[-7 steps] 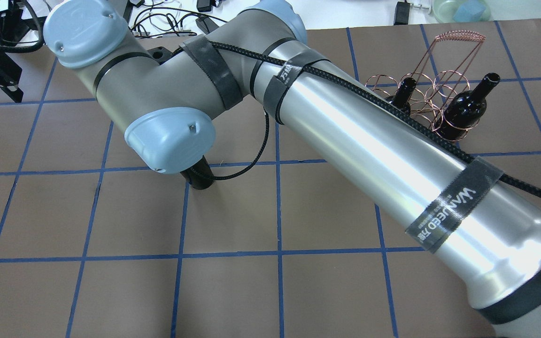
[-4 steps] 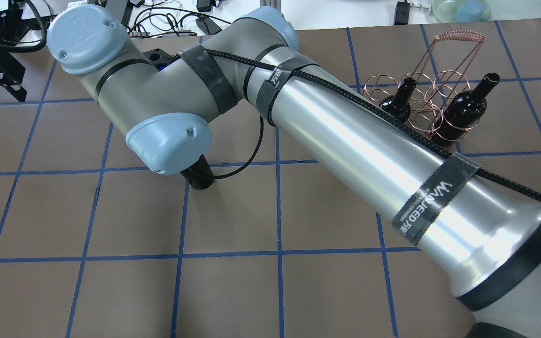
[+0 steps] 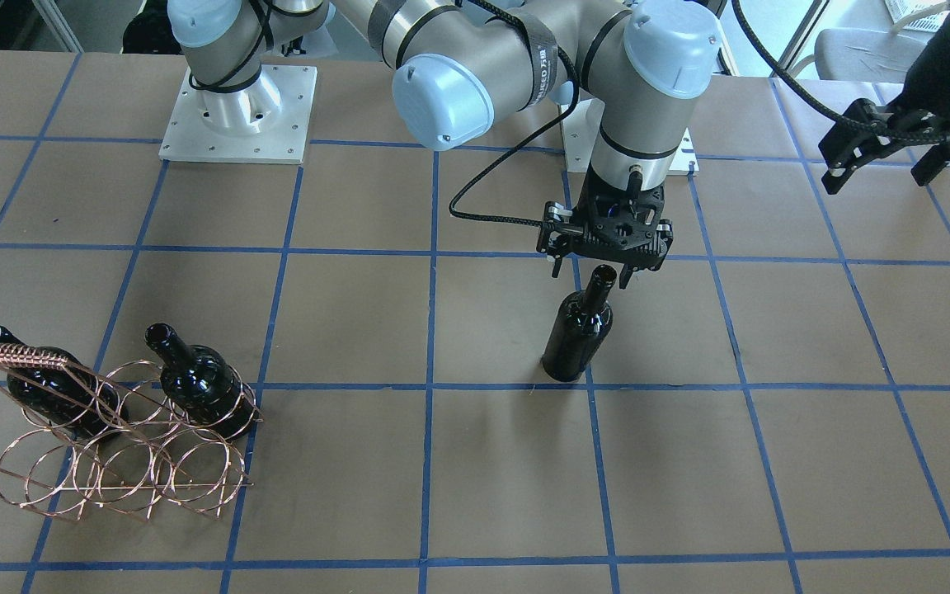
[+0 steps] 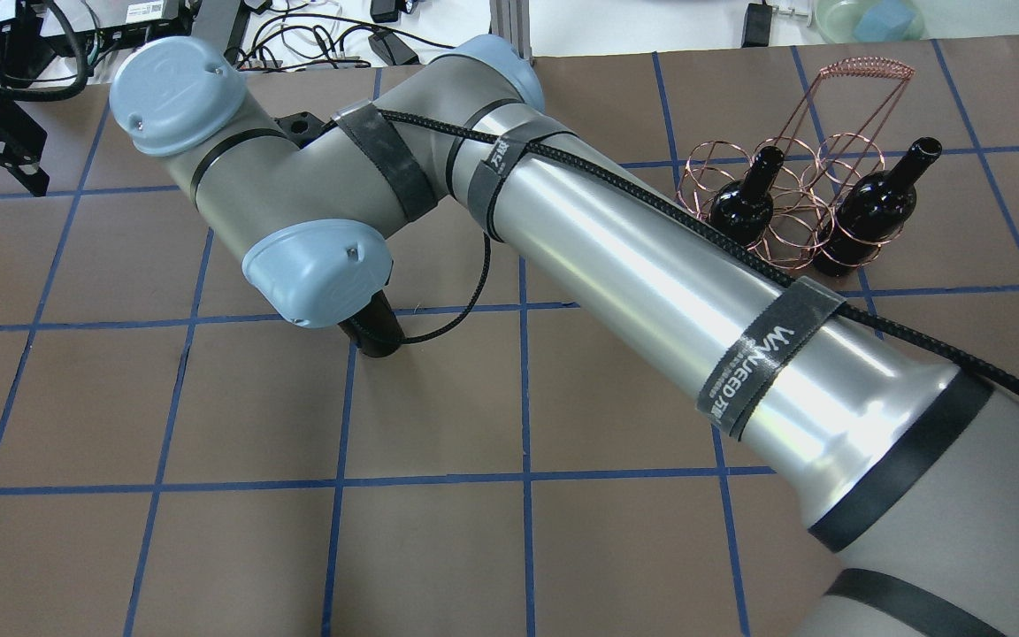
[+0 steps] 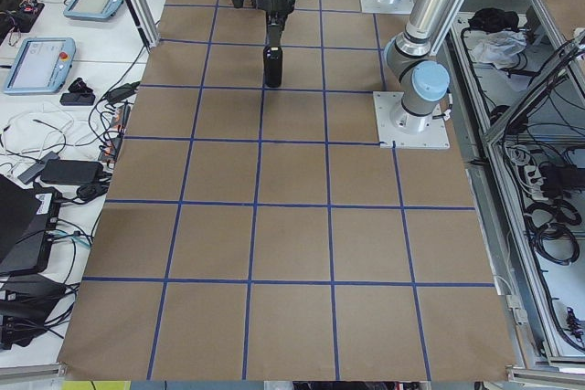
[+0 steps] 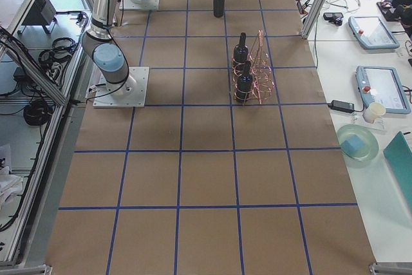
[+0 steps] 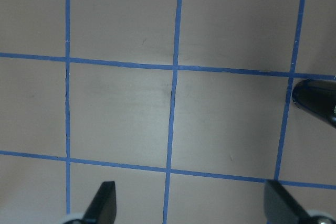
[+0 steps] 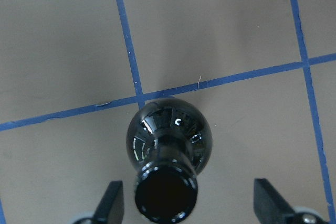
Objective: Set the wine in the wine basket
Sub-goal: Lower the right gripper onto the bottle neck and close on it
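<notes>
A glossy black wine bottle [image 3: 578, 330] stands upright on the brown table; the overhead view shows only its base [image 4: 377, 332]. My right gripper [image 3: 590, 274] is straight above it, open, with a finger on each side of the neck and mouth [image 8: 165, 192] and neither touching. The copper wire wine basket [image 3: 112, 462] stands at the table's right side [image 4: 854, 66] and holds two look-alike bottles [image 3: 195, 379] [image 3: 38, 388]. My left gripper [image 3: 879, 165] is open and empty, raised over the table's left side [image 7: 191, 203].
The right arm's long forearm [image 4: 651, 257] crosses the table in the overhead view and hides much of it. Both arm base plates [image 3: 236, 115] are at the robot's edge. Cables and devices [image 5: 64, 171] lie beyond the table's far edge.
The right arm has shifted slightly and come lower over the standing bottle. The bottle, the basket and the left gripper have not moved.
</notes>
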